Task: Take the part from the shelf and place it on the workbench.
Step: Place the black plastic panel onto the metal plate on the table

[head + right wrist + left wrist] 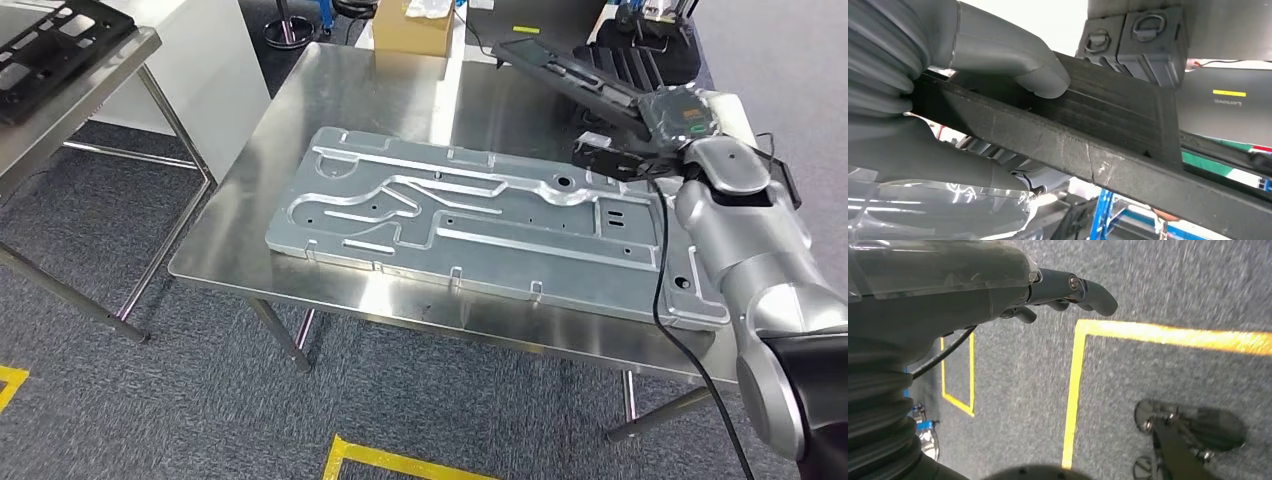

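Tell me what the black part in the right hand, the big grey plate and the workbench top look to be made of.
Black part: probably moulded plastic, matte, with fine ribbing and pale scuffs on its edge; the right hand grips it.
Big grey plate: seemingly cast or machined aluminium, dull satin, with raised channels and drilled holes.
Workbench top: likely stainless steel sheet, brushed, with soft reflections.

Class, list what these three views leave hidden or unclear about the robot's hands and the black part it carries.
- Right hand, head view: fingers hidden under the black part.
- Black part, right wrist view: far end cut off by the picture edge; underside covered by the hand.
- Left hand, left wrist view: fingers partly hidden behind one another; floor blurred.
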`<state>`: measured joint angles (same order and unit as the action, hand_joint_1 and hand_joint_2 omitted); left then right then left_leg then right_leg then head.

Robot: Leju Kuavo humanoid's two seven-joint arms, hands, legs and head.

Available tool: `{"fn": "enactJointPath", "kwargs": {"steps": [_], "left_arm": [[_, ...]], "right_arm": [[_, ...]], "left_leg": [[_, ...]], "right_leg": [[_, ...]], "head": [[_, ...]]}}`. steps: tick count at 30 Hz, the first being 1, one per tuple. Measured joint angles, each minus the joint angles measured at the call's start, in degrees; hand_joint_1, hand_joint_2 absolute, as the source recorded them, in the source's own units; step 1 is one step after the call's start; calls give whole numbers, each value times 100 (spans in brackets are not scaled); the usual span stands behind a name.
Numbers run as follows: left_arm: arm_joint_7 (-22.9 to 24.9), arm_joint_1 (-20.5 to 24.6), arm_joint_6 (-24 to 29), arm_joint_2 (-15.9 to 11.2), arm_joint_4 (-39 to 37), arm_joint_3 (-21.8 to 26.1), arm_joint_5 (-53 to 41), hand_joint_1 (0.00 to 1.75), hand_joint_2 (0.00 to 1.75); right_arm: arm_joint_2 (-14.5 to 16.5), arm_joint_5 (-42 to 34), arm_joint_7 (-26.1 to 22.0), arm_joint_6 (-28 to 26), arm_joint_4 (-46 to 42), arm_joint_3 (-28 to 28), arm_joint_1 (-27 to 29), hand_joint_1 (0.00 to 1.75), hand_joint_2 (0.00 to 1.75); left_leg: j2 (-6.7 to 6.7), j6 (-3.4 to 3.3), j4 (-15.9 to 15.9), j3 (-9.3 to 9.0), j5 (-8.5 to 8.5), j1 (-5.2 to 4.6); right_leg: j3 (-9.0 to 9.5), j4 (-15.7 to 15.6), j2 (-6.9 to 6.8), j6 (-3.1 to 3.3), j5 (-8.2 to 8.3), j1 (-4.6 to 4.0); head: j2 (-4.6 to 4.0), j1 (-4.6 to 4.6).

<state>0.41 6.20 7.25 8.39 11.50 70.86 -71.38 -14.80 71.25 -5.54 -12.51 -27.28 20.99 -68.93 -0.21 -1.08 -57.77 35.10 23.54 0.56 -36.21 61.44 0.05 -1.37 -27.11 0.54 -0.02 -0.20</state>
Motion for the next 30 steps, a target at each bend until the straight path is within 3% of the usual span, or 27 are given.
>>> {"fn": "enactJointPath", "kwargs": {"steps": [3,4,5,7,9,10,14,16,18,19,20,21,24,25,28,30], "left_arm": [[-50,25,-16,0,0,0,1,0,175],[-69,23,-26,0,0,0,1,0,175],[-87,18,-38,1,0,-1,0,0,175],[-114,12,-55,11,0,-2,0,0,175],[-141,22,-62,23,0,-2,3,0,175],[-153,28,-63,26,0,-2,4,0,175],[-182,31,-66,25,0,-2,35,0,175],[-195,29,-65,24,0,-1,54,0,175],[-210,29,-65,24,0,0,68,0,175],[-215,27,-65,24,0,0,78,0,175],[-219,23,-65,24,0,0,87,0,175],[-220,19,-65,24,0,1,96,0,175],[-215,16,-65,22,0,2,109,0,175],[-208,17,-65,21,0,2,110,0,175],[-189,12,-62,23,0,2,111,0,175],[-189,11,-57,31,0,2,112,0,175]], "right_arm": [[12,169,134,-267,291,139,34,175,175],[28,220,178,-337,375,182,77,175,175],[53,265,211,-398,442,218,124,175,175],[134,343,257,-527,539,280,199,175,175],[242,394,286,-674,621,324,244,175,175],[304,417,302,-738,660,344,274,175,175],[587,521,367,-878,789,412,459,175,175],[719,557,385,-952,834,447,521,175,175],[830,595,390,-1035,876,483,584,175,175],[884,617,390,-1078,898,500,628,175,175],[933,639,392,-1125,915,515,677,175,175],[981,666,396,-1180,927,535,726,175,175],[1089,762,439,-1368,945,591,811,175,175],[1116,794,458,-1426,955,608,824,175,175],[1172,890,507,-1547,985,655,884,175,175],[1191,955,541,-1634,993,679,915,175,175]], "left_leg": [[-5,-45,25,-22,-2,4],[-13,-46,20,-26,5,4],[-19,-40,9,-30,14,6],[-23,-4,-37,-34,54,7],[-20,53,-97,-16,104,-13],[-18,80,-115,-8,120,-23],[-11,195,-189,7,205,-20],[-10,252,-642,198,476,-6],[-9,283,-1416,561,815,3],[-9,286,-1689,702,886,5],[-9,281,-1757,749,844,5],[-9,264,-1580,680,691,3],[-11,173,-430,155,157,-21],[-13,150,-215,57,100,-35],[-13,93,-90,5,80,-35],[-5,29,-8,-33,34,-2]], "right_leg": [[-519,1034,-1,-56,-446,27],[-648,1246,-2,-72,-474,37],[-679,1245,-3,-82,-393,50],[-432,634,-9,-89,11,79],[-134,-13,-6,-66,270,78],[-68,-163,0,-40,298,68],[-40,-203,18,117,278,58],[-15,-220,13,185,275,69],[-5,-218,13,219,261,54],[2,-216,15,228,255,43],[11,-213,18,235,248,32],[23,-209,22,238,240,22],[45,-201,30,216,215,-1],[43,-202,30,196,214,-7],[48,-232,28,109,221,-15],[-10,-92,26,53,102,-19]], "head": [[0,5],[0,8],[0,9],[1,9],[1,4],[1,0],[1,-13],[1,-31],[0,-43],[0,-42],[0,-42],[1,-42],[2,-39],[1,-37],[1,-35],[0,-25]]}}
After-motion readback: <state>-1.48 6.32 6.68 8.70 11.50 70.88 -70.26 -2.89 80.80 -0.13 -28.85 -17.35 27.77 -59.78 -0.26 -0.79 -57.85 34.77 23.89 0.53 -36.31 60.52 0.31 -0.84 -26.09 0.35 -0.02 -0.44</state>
